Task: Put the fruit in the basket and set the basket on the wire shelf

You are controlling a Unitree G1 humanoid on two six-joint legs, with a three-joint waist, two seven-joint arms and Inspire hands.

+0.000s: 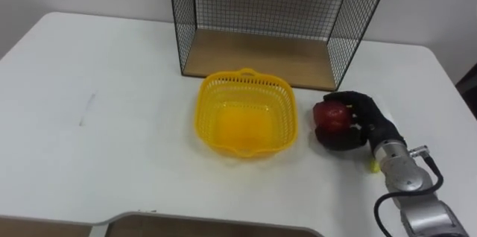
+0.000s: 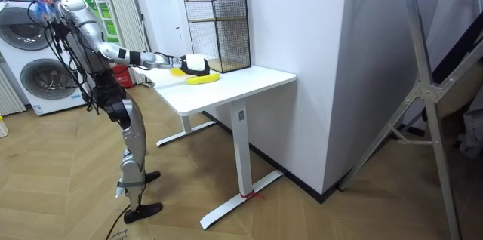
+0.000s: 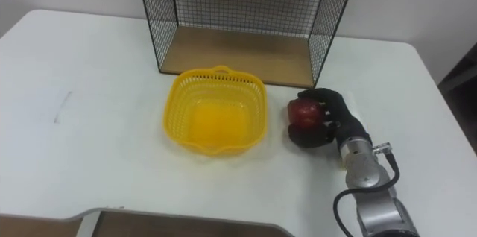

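Left of my right hand (image 1: 369, 121) stands the yellow basket (image 1: 205, 110), empty, with its rim near my fingers. I judge the basket is light: if I carry the fruit across too low, it may hit the rim and push or tip the basket. The red fruit (image 1: 332, 115) is round and may slip out and roll on the tabletop (image 1: 112, 118). My hand is closed around this fruit, fingers curled over it, just beside the basket.

You can read no text or number here, even on the yellow plastic mesh basket (image 1: 210, 110). The faint grey tabletop mark (image 1: 87, 109) is possibly a scuff.
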